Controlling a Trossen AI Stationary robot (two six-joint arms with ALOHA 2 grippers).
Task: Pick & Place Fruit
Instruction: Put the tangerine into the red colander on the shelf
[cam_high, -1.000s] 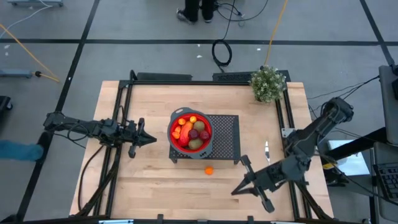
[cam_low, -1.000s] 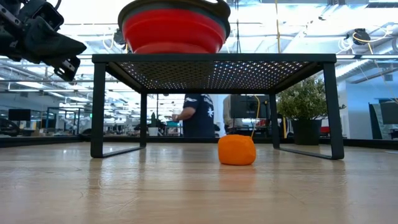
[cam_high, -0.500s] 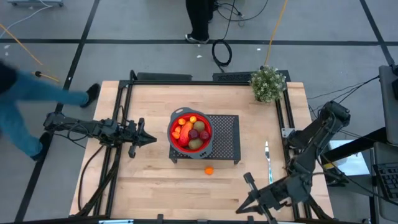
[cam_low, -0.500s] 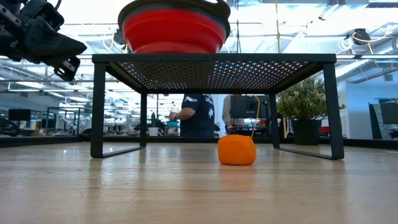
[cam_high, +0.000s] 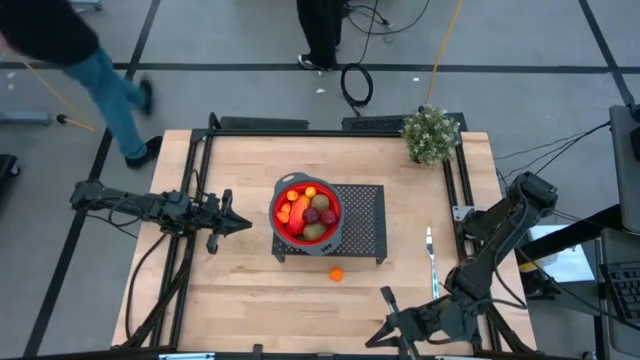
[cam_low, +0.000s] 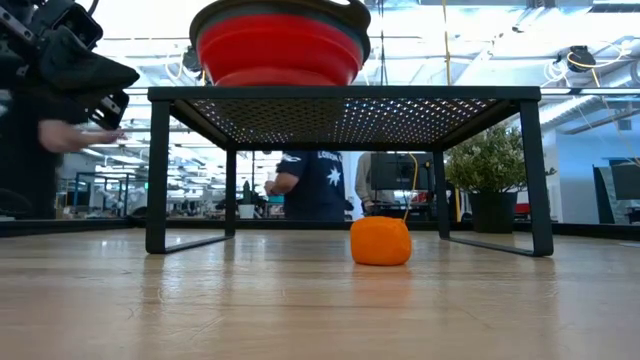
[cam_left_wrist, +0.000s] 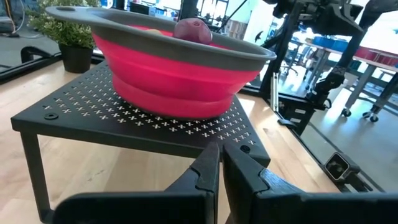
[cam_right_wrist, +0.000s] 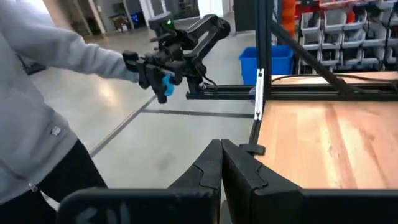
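A red bowl (cam_high: 307, 211) with a grey rim holds several fruit pieces and stands on a black perforated stand (cam_high: 360, 232) at mid-table. In the left wrist view a dark red piece (cam_left_wrist: 194, 28) shows above the bowl's rim (cam_left_wrist: 161, 46). One small orange ball (cam_high: 335, 273) (cam_low: 380, 241) rests on the table just in front of the stand. My left gripper (cam_high: 243, 222) (cam_left_wrist: 219, 158) is shut and empty, held level left of the bowl and pointing at it. My right gripper (cam_high: 372, 338) (cam_right_wrist: 219, 154) is shut and empty at the table's near edge, right of the ball.
A potted plant (cam_high: 431, 133) stands at the far right corner. A thin pale-handled utensil (cam_high: 430, 250) lies right of the stand. A person (cam_high: 90, 60) walks past the table's far left corner, and another stands beyond the far edge (cam_low: 310, 185).
My right gripper has moved toward the table's near edge and sunk lower, rolling somewhat as it went; it stays shut. The person at the left has walked from beside the table toward its far left corner.
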